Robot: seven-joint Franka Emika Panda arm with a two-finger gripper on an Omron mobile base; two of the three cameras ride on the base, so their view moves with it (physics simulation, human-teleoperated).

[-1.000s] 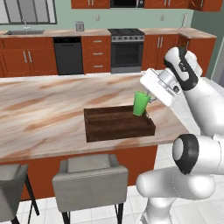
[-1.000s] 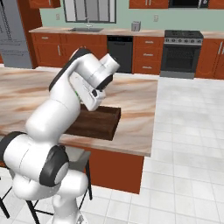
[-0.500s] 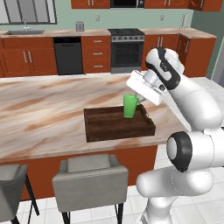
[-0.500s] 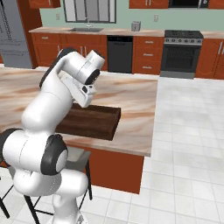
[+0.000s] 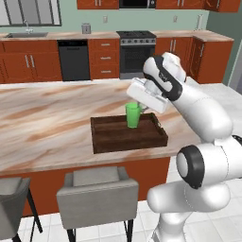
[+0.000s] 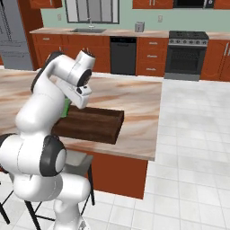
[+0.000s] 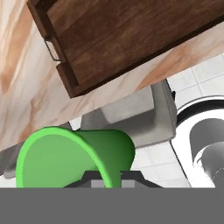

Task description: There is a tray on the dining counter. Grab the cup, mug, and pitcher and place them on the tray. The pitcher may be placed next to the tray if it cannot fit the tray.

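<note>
The bright green cup hangs a little above the right half of the dark brown tray, with my gripper shut on its rim. In the hand view the cup fills the lower left, with its open mouth toward the camera. My gripper pinches its wall, and the tray lies beyond it. The tray rests near the front edge of the dining counter. From the right base view, a sliver of the cup shows behind my arm, above the tray. The mug and the pitcher are out of view.
Grey chairs stand under the counter's front edge, one of them below the tray. Wall cabinets, a dishwasher and a stove line the far wall. White tiled floor lies to the right of the counter's end.
My arm has swung left with the cup, from the tray's right end to over the tray. The grip has stayed shut on it.
</note>
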